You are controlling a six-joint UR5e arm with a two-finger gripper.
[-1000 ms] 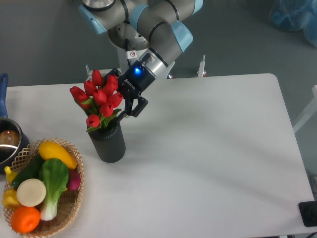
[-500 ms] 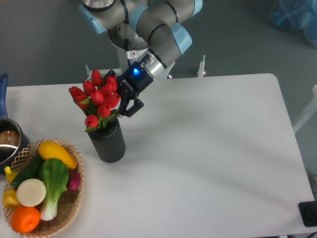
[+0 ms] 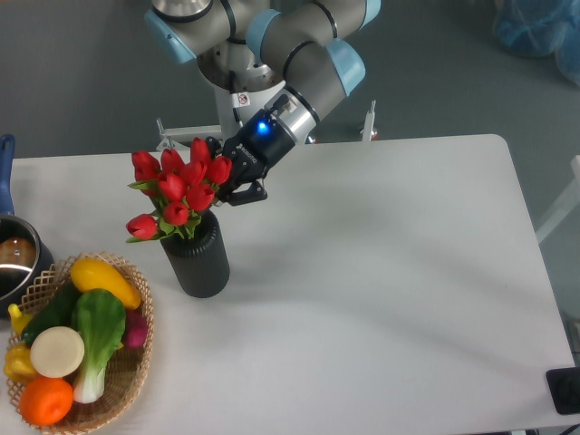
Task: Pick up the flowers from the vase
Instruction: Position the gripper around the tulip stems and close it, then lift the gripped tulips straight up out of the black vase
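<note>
The flowers [image 3: 178,192], red tulip buds with green leaves, stand in the vase [image 3: 197,258], a dark ribbed cylinder at the left of the white table. Their stems still reach down into its mouth, and one bud leans out to the left. My gripper [image 3: 232,188] comes in from the upper right and sits tight against the right side of the bunch, just above the vase's rim. Its fingers look shut on the flowers, with the tips partly hidden behind the buds.
A wicker basket [image 3: 132,362] of toy vegetables sits at the front left, close to the vase. A dark pot [image 3: 13,263] is cut off by the left edge. The table's white top [image 3: 390,272] stretches right of the vase.
The fingers, open beside the bunch a second ago, have shut on it. The flowers have shifted up and to the right, and the lowest bud now leans further left.
</note>
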